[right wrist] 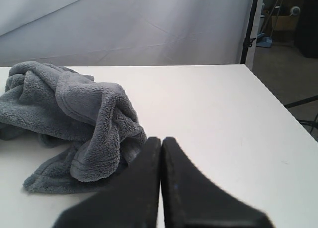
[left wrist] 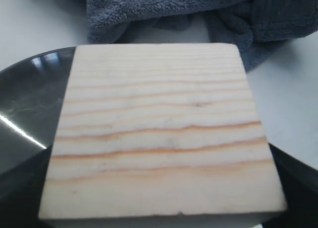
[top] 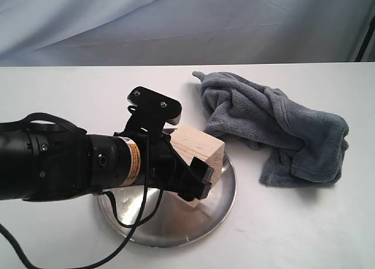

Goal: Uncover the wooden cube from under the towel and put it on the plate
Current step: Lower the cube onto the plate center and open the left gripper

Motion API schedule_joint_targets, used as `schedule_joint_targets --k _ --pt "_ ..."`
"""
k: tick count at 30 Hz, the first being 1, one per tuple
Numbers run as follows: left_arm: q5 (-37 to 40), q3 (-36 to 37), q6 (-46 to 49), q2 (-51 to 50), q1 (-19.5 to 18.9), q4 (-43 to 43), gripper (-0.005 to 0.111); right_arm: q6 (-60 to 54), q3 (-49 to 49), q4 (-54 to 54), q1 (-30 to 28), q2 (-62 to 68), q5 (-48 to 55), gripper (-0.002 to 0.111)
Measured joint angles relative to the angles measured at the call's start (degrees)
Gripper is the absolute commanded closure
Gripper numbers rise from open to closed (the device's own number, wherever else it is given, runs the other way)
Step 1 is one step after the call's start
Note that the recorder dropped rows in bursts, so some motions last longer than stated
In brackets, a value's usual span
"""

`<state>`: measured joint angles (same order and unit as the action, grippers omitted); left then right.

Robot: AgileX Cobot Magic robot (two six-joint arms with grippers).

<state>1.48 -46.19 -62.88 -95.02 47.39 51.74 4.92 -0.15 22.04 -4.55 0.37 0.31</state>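
While the left gripper [top: 196,168] pinches the wooden cube [top: 202,145] tilted over the plate [top: 176,232], the towel [top: 275,122] lies crumpled at the plate's two o'clock; the right gripper [right wrist: 161,141] is pressed together.

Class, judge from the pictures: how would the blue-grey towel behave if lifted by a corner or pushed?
The towel lies crumpled in soft folds, so it would likely hang limp rather than hold shape. Its plush fleece would probably bunch up when pushed, not slide as one piece.
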Motion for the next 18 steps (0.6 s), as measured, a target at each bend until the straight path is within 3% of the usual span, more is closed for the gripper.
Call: schedule_joint_targets --k 5,13,18 --pt "-1.48 0.0 2.56 -1.9 -0.77 1.02 0.107 0.0 0.0 0.0 0.0 0.0 0.0 0.105" --pt "-8.87 0.0 4.59 -7.6 -8.41 1.05 0.107 0.0 0.0 0.0 0.0 0.0 0.0 0.105" --pt "-9.29 0.0 7.41 -7.6 -9.49 0.93 0.105 0.0 0.0 0.0 0.0 0.0 0.0 0.105"
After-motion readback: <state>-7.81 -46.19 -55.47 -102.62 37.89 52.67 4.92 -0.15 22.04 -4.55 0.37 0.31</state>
